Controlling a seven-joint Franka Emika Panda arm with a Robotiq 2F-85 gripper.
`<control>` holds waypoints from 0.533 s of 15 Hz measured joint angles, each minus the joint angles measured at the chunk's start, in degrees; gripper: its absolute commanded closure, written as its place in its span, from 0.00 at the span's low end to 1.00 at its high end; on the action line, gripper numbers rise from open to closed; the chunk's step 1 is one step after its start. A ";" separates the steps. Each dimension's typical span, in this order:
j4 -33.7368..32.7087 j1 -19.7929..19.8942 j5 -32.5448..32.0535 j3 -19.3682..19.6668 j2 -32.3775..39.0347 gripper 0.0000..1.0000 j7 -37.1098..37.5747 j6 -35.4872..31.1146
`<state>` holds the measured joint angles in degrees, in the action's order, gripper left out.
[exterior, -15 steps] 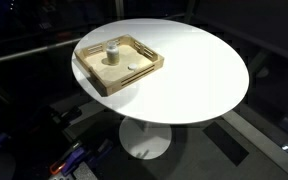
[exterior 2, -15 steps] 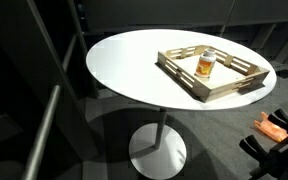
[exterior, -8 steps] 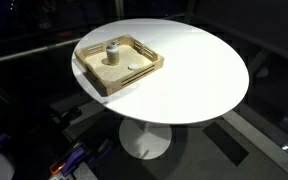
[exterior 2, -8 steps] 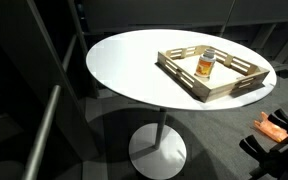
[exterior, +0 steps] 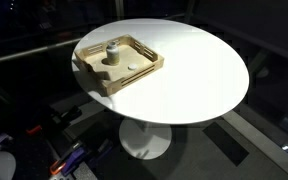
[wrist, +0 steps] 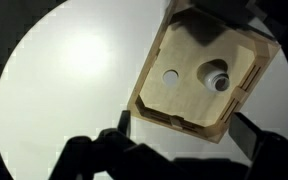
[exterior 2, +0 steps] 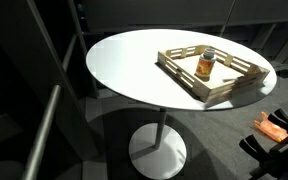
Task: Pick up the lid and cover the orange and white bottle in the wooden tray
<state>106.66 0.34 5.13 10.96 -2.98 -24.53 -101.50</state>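
Note:
The wooden tray point(exterior: 124, 86) sits near the edge of the round white table point(exterior: 189, 70); it shows in both exterior views point(exterior 2: 198, 92) and the wrist view point(wrist: 159, 108). The orange and white bottle point(exterior: 112, 52) point(exterior 2: 206, 64) point(wrist: 217, 77) stands upright and uncovered inside the tray. The lid point(exterior: 133, 68) point(wrist: 171, 75) lies flat on the tray floor beside the bottle, apart from it. My gripper point(wrist: 184, 125) shows only in the wrist view. It is open and empty, high above the tray's near rim.
The table stands on a single pedestal point(exterior 2: 158, 150) over a dark floor. A metal railing point(exterior 2: 44, 120) runs beside it. An orange object point(exterior 2: 274, 128) lies on the floor. Coloured items point(exterior: 69, 158) lie on the floor near the pedestal.

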 measured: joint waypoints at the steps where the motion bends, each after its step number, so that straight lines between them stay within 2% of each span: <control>1: -1.03 0.09 0.00 -0.56 1.59 0.00 0.34 0.54; 8: -6.25 0.23 0.00 -5.04 11.42 0.00 2.44 1.82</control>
<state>100.41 0.57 5.13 5.92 8.44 -22.09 -99.67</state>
